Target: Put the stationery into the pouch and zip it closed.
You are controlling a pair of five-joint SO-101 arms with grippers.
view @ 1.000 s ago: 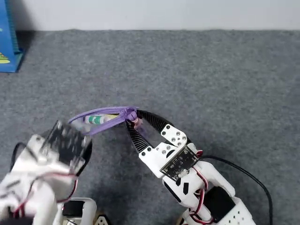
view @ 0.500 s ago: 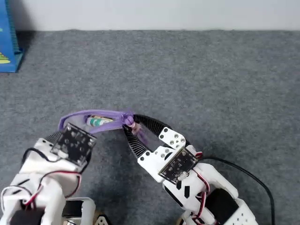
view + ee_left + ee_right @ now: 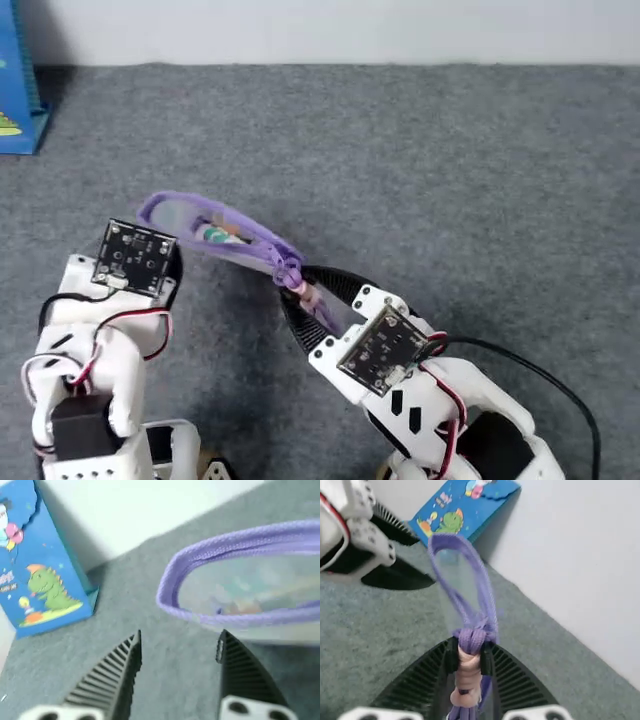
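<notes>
Pouch (image 3: 178, 210), mouth unzipped, stationery (image 3: 222, 236) inside, held over carpet (image 3: 450, 180) by right gripper (image 3: 469, 655) clamped on one end, likely as anchor for zipping; left gripper (image 3: 180, 637) spread empty just beside far end.

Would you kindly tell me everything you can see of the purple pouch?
The pouch has a clear body edged with a purple zip band. Its mouth gapes open, and coloured stationery shows inside. It is held on edge over the grey carpet. The right gripper is shut on its zip end, by a pinkish pull; the open left gripper sits near the other end, not touching.
</notes>
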